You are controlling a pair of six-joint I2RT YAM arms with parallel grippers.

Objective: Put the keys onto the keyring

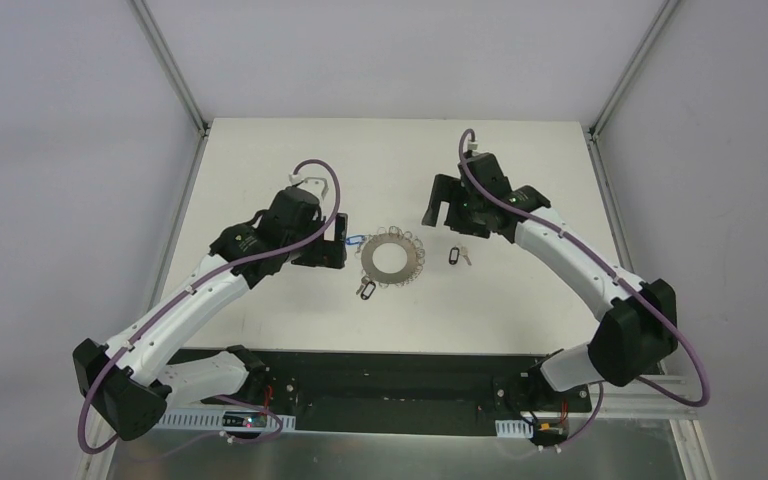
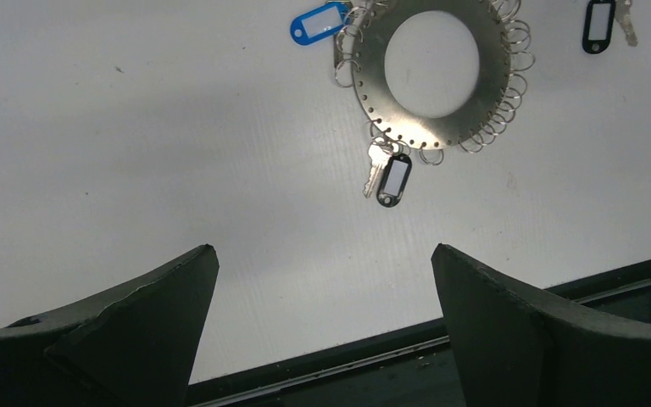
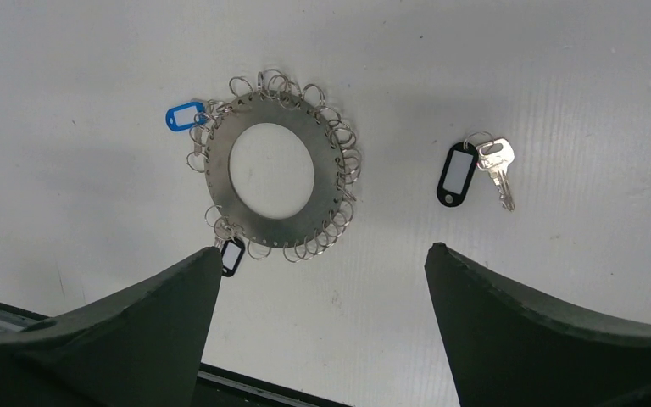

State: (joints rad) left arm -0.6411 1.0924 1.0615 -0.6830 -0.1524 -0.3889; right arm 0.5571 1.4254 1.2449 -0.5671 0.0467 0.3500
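The grey keyring [image 1: 370,258] lies flat mid-table, also seen in the left wrist view [image 2: 432,129] and the right wrist view [image 3: 273,229]. A blue-tagged key [image 1: 353,241] [image 2: 318,23] [image 3: 185,116] sits at its left rim. A black-tagged key [image 1: 365,290] [image 2: 394,178] [image 3: 231,256] hangs at its near rim. Another black-tagged key [image 1: 457,256] [image 2: 599,25] [image 3: 458,174] lies loose to the right of the ring. My left gripper [image 1: 335,243] [image 2: 322,254] is open and empty just left of the ring. My right gripper [image 1: 450,205] [image 3: 322,250] is open and empty, above the table behind the loose key.
The white table [image 1: 290,150] has a black rail [image 1: 380,385] along its near edge, where the arm bases sit. Grey walls and metal frame posts [image 1: 170,60] bound the back and sides.
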